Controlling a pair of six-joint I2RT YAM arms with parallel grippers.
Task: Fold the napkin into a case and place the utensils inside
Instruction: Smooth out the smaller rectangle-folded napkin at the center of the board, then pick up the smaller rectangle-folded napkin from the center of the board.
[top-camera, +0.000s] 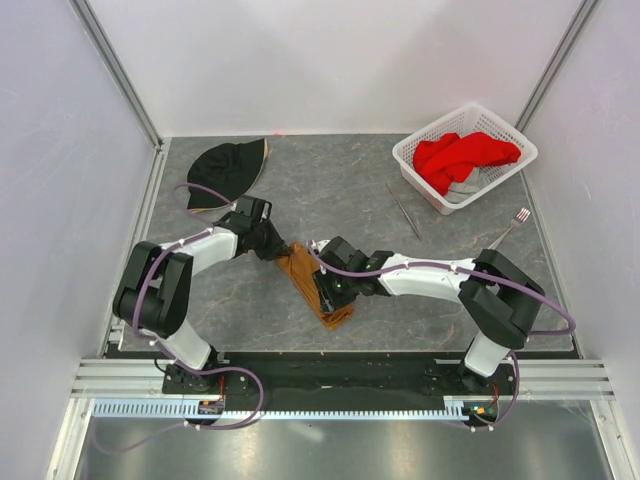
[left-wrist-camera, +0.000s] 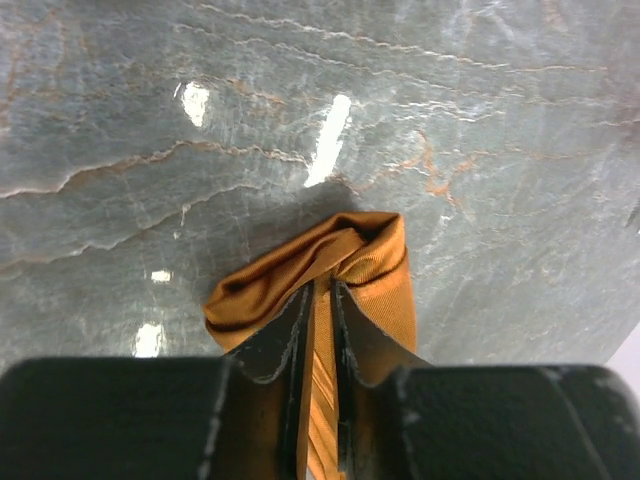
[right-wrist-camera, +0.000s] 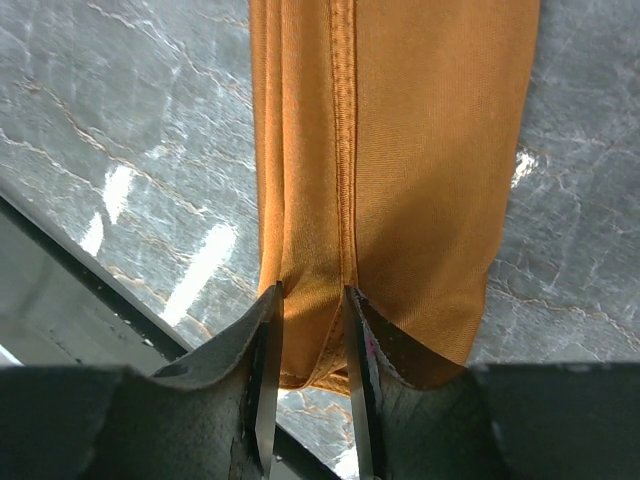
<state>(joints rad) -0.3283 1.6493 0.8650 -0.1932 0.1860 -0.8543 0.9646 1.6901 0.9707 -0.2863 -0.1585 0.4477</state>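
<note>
**Left gripper clamped on the folded napkin at mid-table, right gripper part open over it**

Top view: the napkin (top-camera: 313, 283), a shiny orange-brown cloth, lies folded into a narrow oblong strip near the middle of the grey marbled table (top-camera: 340, 185). It runs diagonally from the upper left toward the near edge. The left gripper (top-camera: 272, 246) meets its far end and the right gripper (top-camera: 329, 291) meets it nearer the front end.

Left wrist view: the left gripper (left-wrist-camera: 318, 292) has its fingers drawn close together with a thin fold of the napkin (left-wrist-camera: 375, 272) pinched between them. Beyond the fingertips the cloth bunches into a rounded, puckered loop resting on the table.

Right wrist view: the right gripper (right-wrist-camera: 310, 300) is part open, its fingers astride a raised lengthwise ridge beside a stitched hem. The rest of the napkin (right-wrist-camera: 430, 150) stretches flat and smooth away from the fingers, its end just short of the table edge.

The utensils lie apart from the napkin, on the right half of the table. The knife (top-camera: 404, 211) is a thin grey piece just in front of the white basket (top-camera: 482, 112). The fork (top-camera: 509, 229) rests nearer the right wall. The basket holds a red cloth (top-camera: 462, 157). A black hat (top-camera: 228, 170) sits at the far left.
</note>
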